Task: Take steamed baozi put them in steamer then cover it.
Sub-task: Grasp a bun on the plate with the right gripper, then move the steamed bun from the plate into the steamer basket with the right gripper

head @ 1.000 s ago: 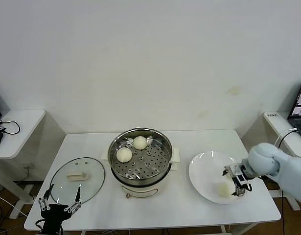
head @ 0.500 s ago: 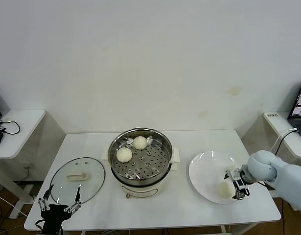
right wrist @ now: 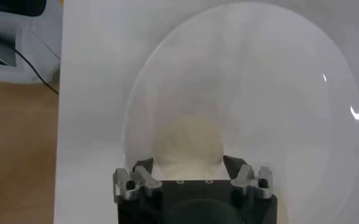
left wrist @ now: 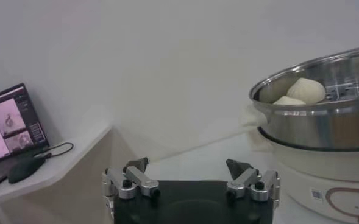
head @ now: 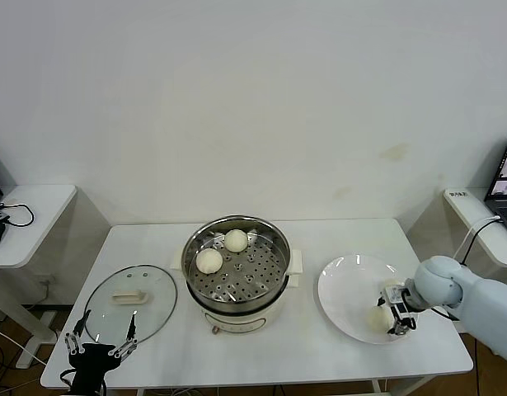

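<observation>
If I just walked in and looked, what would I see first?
Probably the shiny steamer in the middle of the table, with two buns inside it near its back left side. Next, the right claw reaching onto the white plate on the right, its fingers either side of another bun. The glass lid lies flat on the table's left, with the open left claw waiting just in front of it.

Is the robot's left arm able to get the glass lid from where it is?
Probably yes: the left gripper hangs open just in front of the lid, with nothing between them.
</observation>
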You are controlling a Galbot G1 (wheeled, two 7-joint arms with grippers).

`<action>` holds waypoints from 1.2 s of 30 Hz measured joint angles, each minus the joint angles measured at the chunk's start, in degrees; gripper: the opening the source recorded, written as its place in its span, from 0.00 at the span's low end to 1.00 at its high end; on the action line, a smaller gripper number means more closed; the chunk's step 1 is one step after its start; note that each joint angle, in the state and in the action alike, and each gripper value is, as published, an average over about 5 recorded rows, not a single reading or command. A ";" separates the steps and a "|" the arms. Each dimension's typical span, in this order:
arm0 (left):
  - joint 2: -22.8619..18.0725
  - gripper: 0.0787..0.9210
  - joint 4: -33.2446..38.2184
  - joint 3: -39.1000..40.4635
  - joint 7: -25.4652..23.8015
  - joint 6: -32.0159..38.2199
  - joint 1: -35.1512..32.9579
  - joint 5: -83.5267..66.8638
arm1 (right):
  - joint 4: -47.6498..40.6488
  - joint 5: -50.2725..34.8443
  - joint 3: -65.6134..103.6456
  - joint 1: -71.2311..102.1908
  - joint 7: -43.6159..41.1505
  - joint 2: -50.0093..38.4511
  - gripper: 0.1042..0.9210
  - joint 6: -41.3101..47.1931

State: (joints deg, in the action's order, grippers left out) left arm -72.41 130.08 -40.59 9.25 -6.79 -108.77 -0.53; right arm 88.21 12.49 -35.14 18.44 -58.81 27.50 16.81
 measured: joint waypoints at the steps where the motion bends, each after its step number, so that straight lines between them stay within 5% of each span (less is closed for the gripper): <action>1: -0.01 0.88 0.03 -0.01 0.00 0.00 -0.03 0.00 | -0.09 -0.08 -0.01 -0.11 -0.07 0.08 0.66 0.03; 24: 0.84 0.88 0.91 -0.12 0.05 0.03 0.08 -0.32 | 1.45 -8.40 -6.68 -18.22 -4.31 -1.03 0.59 1.70; 36: 1.35 0.88 0.82 -0.01 -0.01 0.03 0.53 -0.29 | -0.59 -15.81 -16.21 -37.38 -3.59 5.57 0.60 3.33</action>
State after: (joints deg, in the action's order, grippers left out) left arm -71.06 130.91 -40.60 9.24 -6.76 -108.24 -0.83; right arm 87.62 -3.31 -51.35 -18.94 -62.40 33.07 20.14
